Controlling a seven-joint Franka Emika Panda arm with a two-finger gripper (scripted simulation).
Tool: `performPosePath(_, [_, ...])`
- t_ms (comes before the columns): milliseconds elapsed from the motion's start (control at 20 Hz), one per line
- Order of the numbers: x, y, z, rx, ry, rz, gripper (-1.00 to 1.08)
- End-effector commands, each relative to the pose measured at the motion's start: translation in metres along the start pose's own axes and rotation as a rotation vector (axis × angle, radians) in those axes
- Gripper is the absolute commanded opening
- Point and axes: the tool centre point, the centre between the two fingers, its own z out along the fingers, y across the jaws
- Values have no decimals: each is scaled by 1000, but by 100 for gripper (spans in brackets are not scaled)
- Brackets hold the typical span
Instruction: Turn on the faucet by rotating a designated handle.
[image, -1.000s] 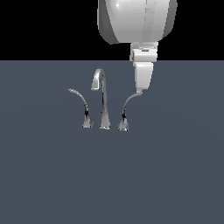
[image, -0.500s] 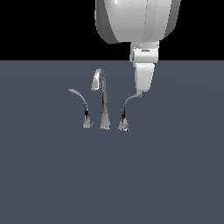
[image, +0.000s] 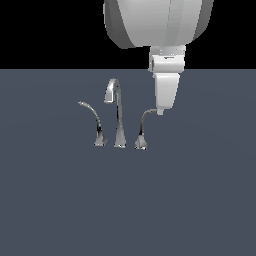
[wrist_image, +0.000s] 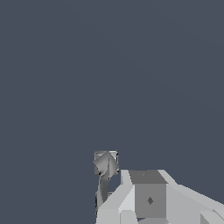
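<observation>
Upright handle (image: 143, 127), blade arcing toward exterior view's right, apparently touching tool (image: 160, 111); grip state unclear.

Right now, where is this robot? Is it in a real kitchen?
Probably not a real kitchen: it looks like a computer-made test scene. A chrome faucet with two curved handles stands alone on a flat grey surface, black emptiness behind, with the robot's gripper at the right-hand handle.

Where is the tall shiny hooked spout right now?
In the exterior view the tall chrome hooked spout stands in the middle, between the chrome lever curving left and the chrome lever curving right, whose tip is at the white gripper.
</observation>
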Motion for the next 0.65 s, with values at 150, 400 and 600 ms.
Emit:
performPosePath(150, [-12,7,0,-1,-1,-5,-100])
performPosePath(400, [-37,20,-1,-5,-1,-10,-100])
performPosePath(600, [-53,28,-1,-7,-2,-13,-100])
